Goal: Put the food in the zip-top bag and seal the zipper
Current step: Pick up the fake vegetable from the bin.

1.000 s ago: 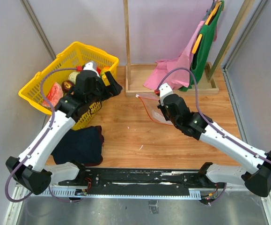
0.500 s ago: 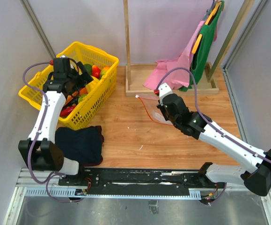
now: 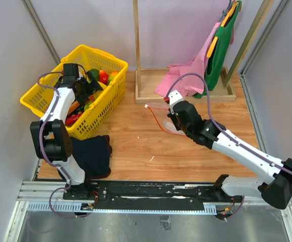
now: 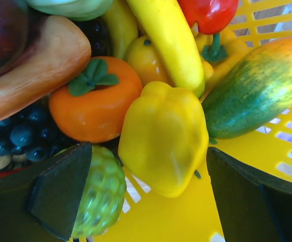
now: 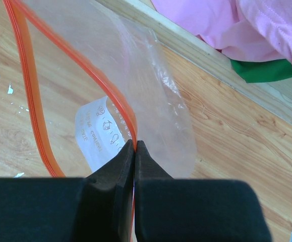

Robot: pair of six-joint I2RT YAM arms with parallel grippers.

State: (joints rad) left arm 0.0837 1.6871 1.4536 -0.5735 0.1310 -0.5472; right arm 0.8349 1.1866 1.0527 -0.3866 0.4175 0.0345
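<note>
The food lies heaped in a yellow basket (image 3: 44, 89). In the left wrist view I see a yellow pepper (image 4: 163, 136), an orange fruit (image 4: 93, 103), a banana (image 4: 168, 40), a bumpy green fruit (image 4: 103, 194) and dark grapes (image 4: 24, 136). My left gripper (image 3: 89, 89) is down in the basket, open (image 4: 153, 201), with the yellow pepper's lower end between its fingers and apart from both. My right gripper (image 3: 170, 112) is shut (image 5: 134, 143) on the zipper (image 5: 27, 75) of the zip-top bag (image 5: 151, 85). The bag's mouth gapes and its white label (image 5: 98, 131) shows.
A wooden rack base (image 3: 186, 95) stands behind the bag, with pink cloth (image 3: 186, 75) draped on it and a green garment (image 3: 221, 45) hanging above. A dark blue cloth (image 3: 88, 154) lies in front of the basket. Walls close in on both sides.
My left arm has swung from the basket's right rim to its middle and lowered its open gripper among the food. The right gripper and the bag have shifted slightly left.
</note>
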